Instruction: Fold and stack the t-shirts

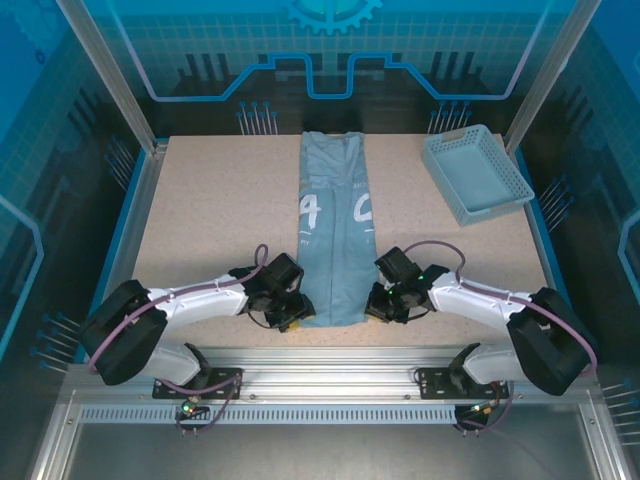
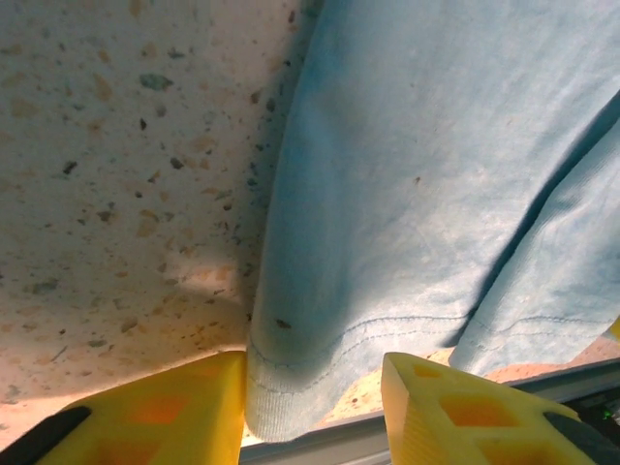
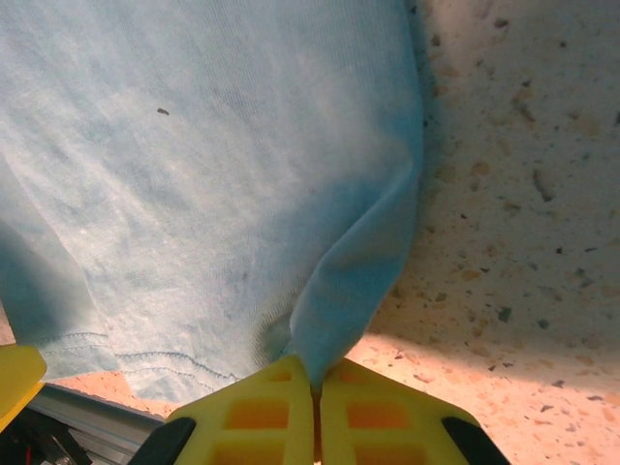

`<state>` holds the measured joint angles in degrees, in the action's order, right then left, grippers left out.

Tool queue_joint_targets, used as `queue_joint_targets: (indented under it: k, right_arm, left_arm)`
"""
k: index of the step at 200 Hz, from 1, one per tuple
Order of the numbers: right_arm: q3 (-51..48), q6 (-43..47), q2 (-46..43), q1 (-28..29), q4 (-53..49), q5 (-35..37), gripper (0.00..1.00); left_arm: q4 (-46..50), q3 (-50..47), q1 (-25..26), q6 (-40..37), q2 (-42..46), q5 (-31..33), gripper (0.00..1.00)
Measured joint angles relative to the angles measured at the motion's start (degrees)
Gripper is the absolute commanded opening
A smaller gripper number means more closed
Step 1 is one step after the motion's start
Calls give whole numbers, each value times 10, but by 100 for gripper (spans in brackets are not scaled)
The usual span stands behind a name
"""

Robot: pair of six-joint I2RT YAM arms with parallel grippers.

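One pale blue t-shirt (image 1: 335,230) lies in the middle of the table as a long narrow strip, white lettering facing up, its hem at the near edge. My left gripper (image 1: 293,315) is at the hem's near left corner. In the left wrist view its yellow jaws (image 2: 315,387) stand apart, with the ribbed hem corner of the t-shirt (image 2: 407,174) between them, against the left finger (image 2: 184,407). My right gripper (image 1: 383,305) is at the near right edge. Its jaws (image 3: 315,373) are shut, pinching a raised fold of the t-shirt (image 3: 213,145).
A light blue mesh basket (image 1: 475,175) sits at the back right of the speckled table (image 1: 220,210). A metal rail (image 1: 320,365) runs along the near edge just below the hem. Bare tabletop stretches on both sides of the shirt.
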<state>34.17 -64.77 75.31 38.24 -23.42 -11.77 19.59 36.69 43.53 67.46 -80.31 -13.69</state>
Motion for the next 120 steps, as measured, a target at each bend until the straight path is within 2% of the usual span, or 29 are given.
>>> queue_joint_targets:
  k: [31, 120]
  right_arm:
    - [0, 1, -22, 0, -17, 11, 1]
    - [0, -2, -36, 10, -89, 33, 0]
  left_arm:
    - [-7, 0, 0, 3, -9, 6, 0]
    - [-19, -4, 5, 1, -9, 9, 0]
